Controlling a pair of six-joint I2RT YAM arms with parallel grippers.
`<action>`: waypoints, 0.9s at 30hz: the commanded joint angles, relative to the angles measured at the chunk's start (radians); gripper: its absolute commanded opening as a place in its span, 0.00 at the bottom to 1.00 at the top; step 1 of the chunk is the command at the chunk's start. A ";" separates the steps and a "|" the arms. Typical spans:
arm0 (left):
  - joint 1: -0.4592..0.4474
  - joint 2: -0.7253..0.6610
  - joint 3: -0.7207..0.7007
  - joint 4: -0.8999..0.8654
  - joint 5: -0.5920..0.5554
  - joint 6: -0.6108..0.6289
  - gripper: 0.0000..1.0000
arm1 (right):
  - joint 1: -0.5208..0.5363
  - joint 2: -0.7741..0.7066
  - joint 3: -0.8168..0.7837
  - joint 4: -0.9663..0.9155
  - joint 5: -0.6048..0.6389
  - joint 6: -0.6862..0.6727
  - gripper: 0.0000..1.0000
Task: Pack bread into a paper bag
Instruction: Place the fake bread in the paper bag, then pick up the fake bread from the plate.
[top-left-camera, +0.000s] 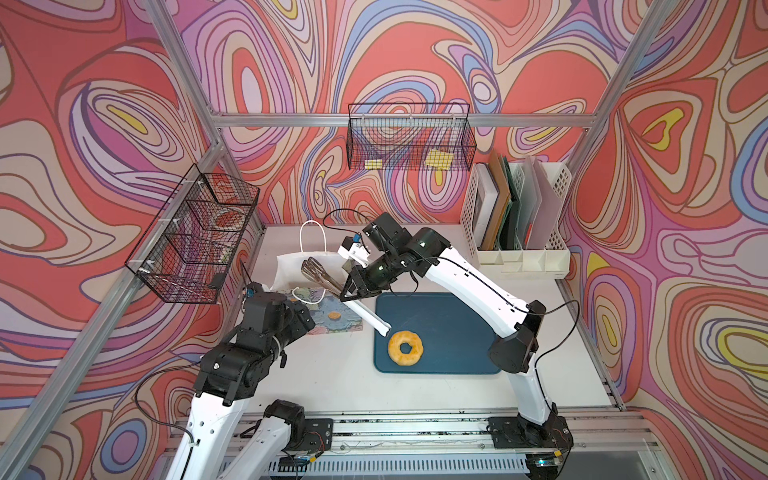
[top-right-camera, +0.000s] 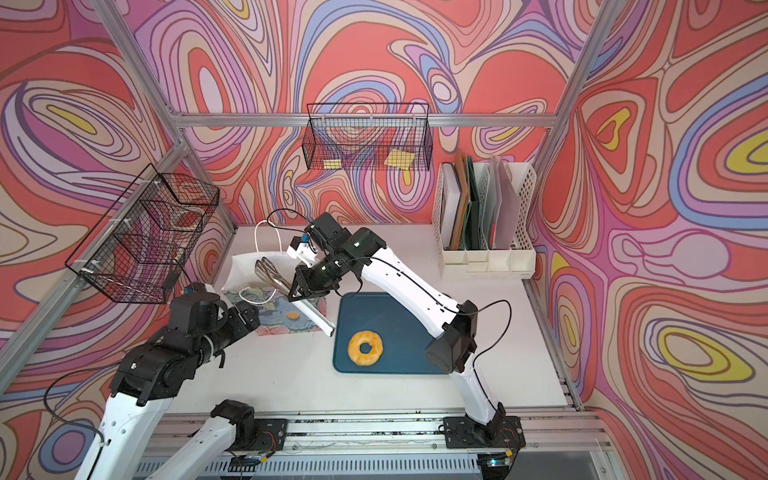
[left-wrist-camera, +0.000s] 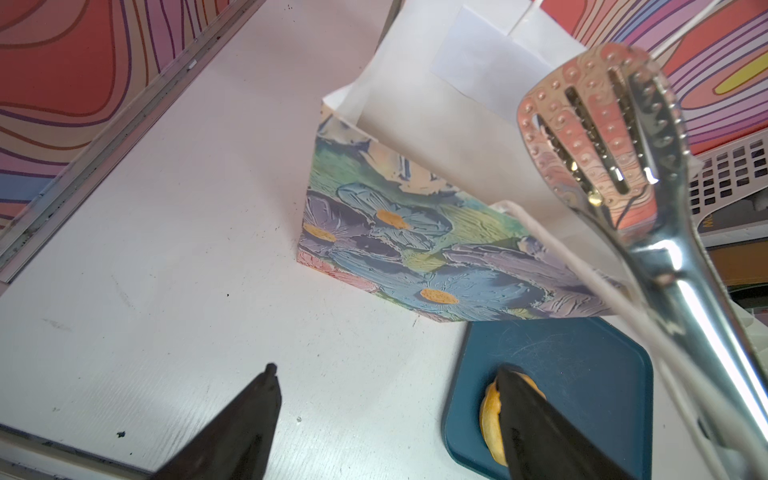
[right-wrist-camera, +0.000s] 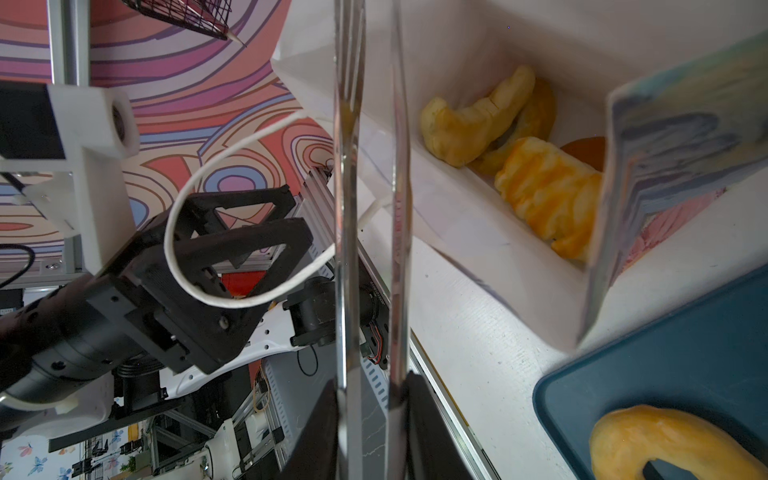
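Note:
The paper bag (top-left-camera: 291, 266) (top-right-camera: 245, 266) (left-wrist-camera: 395, 249) stands open at the back left, white inside and flowered outside. My right gripper (top-left-camera: 352, 292) (top-right-camera: 301, 293) (right-wrist-camera: 370, 382) is shut on metal tongs (top-left-camera: 320, 274) (left-wrist-camera: 602, 137), whose empty tips hang over the bag's mouth. In the right wrist view the bag holds a croissant (right-wrist-camera: 473, 120), a striped roll (right-wrist-camera: 548, 195), a doughnut (right-wrist-camera: 536, 120) and a brown bun (right-wrist-camera: 586, 151). One ring doughnut (top-left-camera: 405, 348) (top-right-camera: 365, 348) lies on the blue tray (top-left-camera: 457, 332). My left gripper (top-left-camera: 305, 320) (left-wrist-camera: 386, 372) is open and empty beside the bag's near wall.
A white file rack (top-left-camera: 519, 224) with folders stands at the back right. Black wire baskets hang on the back wall (top-left-camera: 409, 137) and on the left frame (top-left-camera: 195, 237). The bag's cord handle (right-wrist-camera: 199, 249) loops in front of my left gripper.

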 joint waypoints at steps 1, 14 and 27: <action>-0.001 -0.009 -0.016 0.017 -0.001 0.004 0.87 | -0.016 -0.017 0.016 0.012 0.005 -0.004 0.25; -0.002 -0.004 -0.022 0.028 0.000 0.004 0.87 | -0.120 -0.182 -0.057 0.026 0.004 -0.012 0.24; -0.002 0.009 -0.008 0.036 0.011 0.004 0.87 | -0.179 -0.501 -0.447 -0.110 0.102 -0.001 0.20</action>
